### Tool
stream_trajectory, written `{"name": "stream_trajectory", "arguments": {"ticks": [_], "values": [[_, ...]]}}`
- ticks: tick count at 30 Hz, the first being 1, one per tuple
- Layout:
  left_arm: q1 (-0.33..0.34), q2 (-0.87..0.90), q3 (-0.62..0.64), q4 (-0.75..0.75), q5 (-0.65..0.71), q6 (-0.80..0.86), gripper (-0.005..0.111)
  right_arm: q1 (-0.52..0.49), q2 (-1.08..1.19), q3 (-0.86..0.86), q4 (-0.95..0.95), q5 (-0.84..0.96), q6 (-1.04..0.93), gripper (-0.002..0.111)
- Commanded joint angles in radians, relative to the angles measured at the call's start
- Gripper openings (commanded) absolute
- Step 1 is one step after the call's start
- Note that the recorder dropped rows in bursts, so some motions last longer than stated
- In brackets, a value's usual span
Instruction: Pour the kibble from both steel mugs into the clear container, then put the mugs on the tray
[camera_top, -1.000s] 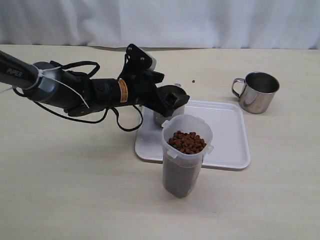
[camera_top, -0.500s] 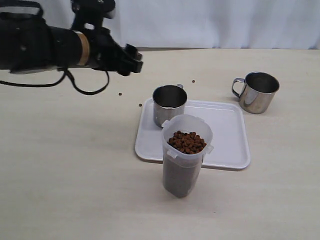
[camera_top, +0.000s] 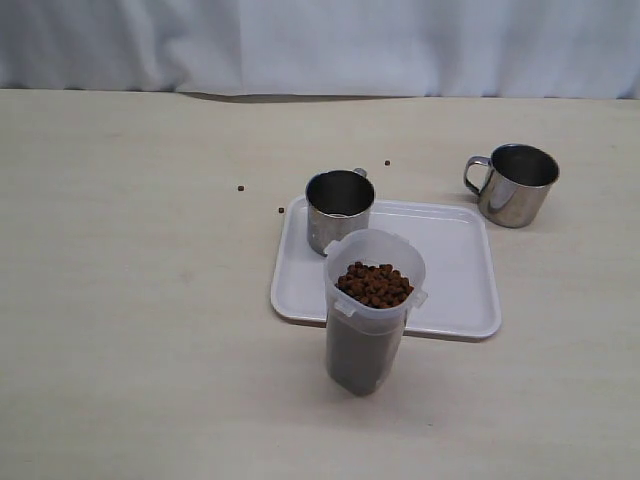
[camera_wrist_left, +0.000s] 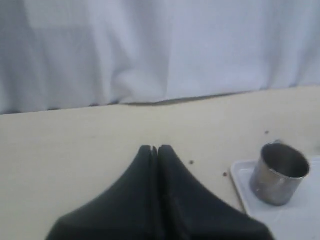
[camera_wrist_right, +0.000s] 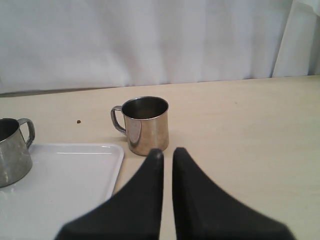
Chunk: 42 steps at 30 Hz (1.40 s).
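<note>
The clear container (camera_top: 372, 310) stands in front of the tray (camera_top: 455, 270), filled nearly to the rim with kibble (camera_top: 373, 284). One steel mug (camera_top: 339, 207) stands upright on the tray's far left corner; it also shows in the left wrist view (camera_wrist_left: 279, 174). The other steel mug (camera_top: 515, 185) stands on the table beyond the tray's right corner, just ahead of my right gripper (camera_wrist_right: 167, 151), whose jaws are shut to a thin slit on nothing. My left gripper (camera_wrist_left: 154, 148) is shut and empty, off to the left of the tray (camera_wrist_left: 295, 220). Neither arm shows in the exterior view.
Loose pellets lie on the table left of the tray (camera_top: 241, 187), (camera_top: 281, 210) and behind it (camera_top: 387, 162). A white curtain (camera_top: 320, 45) closes off the far edge of the table.
My left arm has let go of the mug on the tray, pulled back up and left, and left the exterior view. Both mugs, the tray and the container stay where they were.
</note>
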Motion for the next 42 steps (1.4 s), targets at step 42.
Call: {"name": "stream_trajectory", "arguments": {"ticks": [42], "values": [[0.324,-0.549,0.021,-0.120,0.012,0.065,0.000,-0.001,-0.004,0.004,0.000,0.003,-0.009,0.005]]}}
